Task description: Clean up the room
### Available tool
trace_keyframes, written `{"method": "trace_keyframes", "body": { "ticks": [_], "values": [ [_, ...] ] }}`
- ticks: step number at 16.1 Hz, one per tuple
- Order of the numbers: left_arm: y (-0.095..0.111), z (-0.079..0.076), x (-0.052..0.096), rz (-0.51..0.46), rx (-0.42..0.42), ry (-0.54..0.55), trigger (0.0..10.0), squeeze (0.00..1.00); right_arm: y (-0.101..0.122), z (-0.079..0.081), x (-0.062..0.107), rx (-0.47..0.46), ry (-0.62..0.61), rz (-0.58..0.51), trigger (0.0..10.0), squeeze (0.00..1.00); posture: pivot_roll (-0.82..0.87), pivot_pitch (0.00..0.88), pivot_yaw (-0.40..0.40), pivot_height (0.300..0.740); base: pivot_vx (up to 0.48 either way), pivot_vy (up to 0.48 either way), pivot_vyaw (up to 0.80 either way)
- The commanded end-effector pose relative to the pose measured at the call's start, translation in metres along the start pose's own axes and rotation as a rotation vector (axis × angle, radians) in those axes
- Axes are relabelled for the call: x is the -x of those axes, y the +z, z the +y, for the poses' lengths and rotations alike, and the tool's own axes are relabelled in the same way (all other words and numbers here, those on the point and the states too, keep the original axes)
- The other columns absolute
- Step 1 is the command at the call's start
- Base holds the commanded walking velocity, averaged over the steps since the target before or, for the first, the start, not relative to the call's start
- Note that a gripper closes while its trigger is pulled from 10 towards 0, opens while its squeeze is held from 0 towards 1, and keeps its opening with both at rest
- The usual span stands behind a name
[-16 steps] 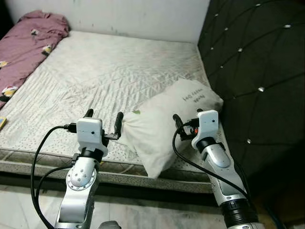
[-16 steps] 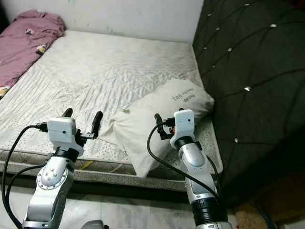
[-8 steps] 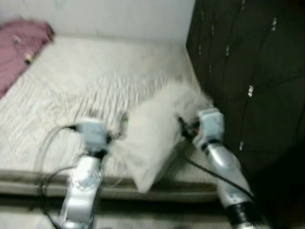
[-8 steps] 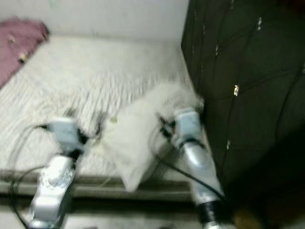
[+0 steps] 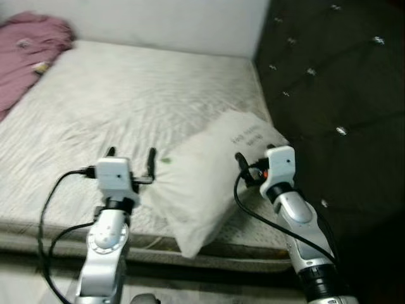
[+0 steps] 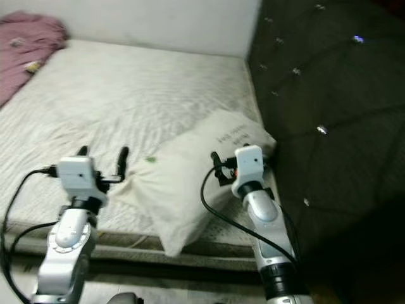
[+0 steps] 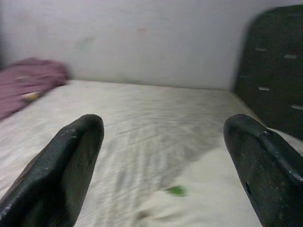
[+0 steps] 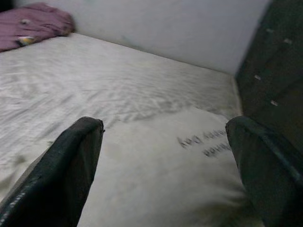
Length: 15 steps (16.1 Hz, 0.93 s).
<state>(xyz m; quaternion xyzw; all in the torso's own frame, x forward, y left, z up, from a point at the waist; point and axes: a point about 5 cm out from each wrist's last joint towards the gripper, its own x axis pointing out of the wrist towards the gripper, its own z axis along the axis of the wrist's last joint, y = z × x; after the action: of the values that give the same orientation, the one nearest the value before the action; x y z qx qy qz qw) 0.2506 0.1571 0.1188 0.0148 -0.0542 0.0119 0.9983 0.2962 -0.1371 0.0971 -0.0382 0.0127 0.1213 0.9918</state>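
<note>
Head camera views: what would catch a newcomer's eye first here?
A white pillow lies askew at the mattress corner near the dark tufted headboard, overhanging the edge. The left gripper and right gripper, both open, flank it. A crumpled pink blanket sits at the far left.

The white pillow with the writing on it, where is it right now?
The white printed pillow lies on the grey quilted mattress, at its near right corner beside the dark tufted headboard, between the two hands.
</note>
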Motion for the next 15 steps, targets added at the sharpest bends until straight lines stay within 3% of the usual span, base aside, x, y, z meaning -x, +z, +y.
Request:
{"method": "trace_keyframes", "body": {
  "ticks": [1, 7, 10, 13, 15],
  "values": [
    [-0.0004, 0.0086, 0.0024, 0.016, -0.012, 0.043, 10.0, 0.0, 0.0062, 0.005, -0.0033, -0.006, 0.007, -0.029, 10.0, 0.0, 0.01, 0.011, -0.05, 0.74, 0.0, 0.0, 0.71],
    [0.0005, 0.0175, 0.0051, 0.034, -0.05, 0.026, 10.0, 0.0, 0.0089, 0.0048, -0.0065, -0.039, -0.023, -0.04, 10.0, 0.0, 0.03, 0.034, -0.044, 0.74, 0.0, 0.0, 0.07],
    [0.0026, 0.0139, 0.0077, 0.021, -0.039, -0.033, 10.0, 0.0, 0.0084, 0.0049, -0.0045, -0.046, -0.029, -0.038, 10.0, 0.0, 0.03, 0.041, -0.043, 0.74, 0.0, 0.0, 0.0],
    [0.0039, 0.0092, 0.0091, 0.02, -0.026, -0.06, 10.0, 0.0, 0.0063, 0.0041, -0.0027, -0.064, -0.039, -0.024, 10.0, 0.0, 0.02, 0.05, -0.039, 0.74, 0.179, 0.0, -0.69],
    [0.0041, 0.0092, 0.0091, 0.021, -0.025, -0.064, 10.0, 0.0, 0.0068, 0.0045, -0.0022, -0.058, -0.038, -0.029, 10.0, 0.0, 0.02, 0.052, -0.038, 0.74, 0.294, 0.0, 0.0]
  ]
}}
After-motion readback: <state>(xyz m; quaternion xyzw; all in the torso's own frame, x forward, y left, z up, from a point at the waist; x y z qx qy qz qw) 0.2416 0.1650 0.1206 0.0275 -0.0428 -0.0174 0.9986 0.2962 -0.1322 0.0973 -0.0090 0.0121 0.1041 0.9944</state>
